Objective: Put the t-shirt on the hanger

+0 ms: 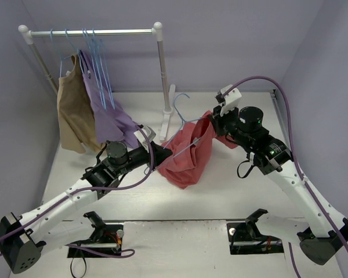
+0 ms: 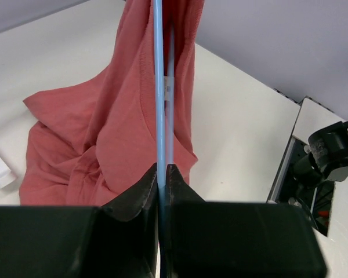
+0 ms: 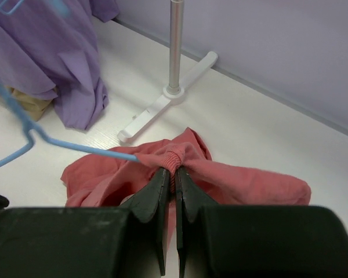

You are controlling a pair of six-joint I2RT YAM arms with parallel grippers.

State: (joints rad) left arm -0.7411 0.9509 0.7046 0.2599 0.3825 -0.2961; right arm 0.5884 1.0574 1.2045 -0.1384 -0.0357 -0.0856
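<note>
The salmon-red t-shirt (image 1: 191, 152) hangs bunched between my two grippers above the table. A light-blue hanger (image 1: 182, 119) runs into it, hook up toward the rack post. My left gripper (image 1: 158, 156) is shut on the hanger's thin bar (image 2: 158, 104), with the t-shirt (image 2: 104, 145) draped around the bar ahead of the jaws. My right gripper (image 1: 219, 124) is shut on the t-shirt's ribbed collar (image 3: 173, 160); the hanger's arm (image 3: 75, 147) enters the cloth just left of the jaws.
A white clothes rack (image 1: 159, 63) stands at the back left, its foot (image 3: 162, 104) near the t-shirt. On it hang a tan garment (image 1: 72, 116), a lilac-purple garment (image 1: 107, 113) and several spare blue hangers (image 1: 95, 52). Purple walls close the sides.
</note>
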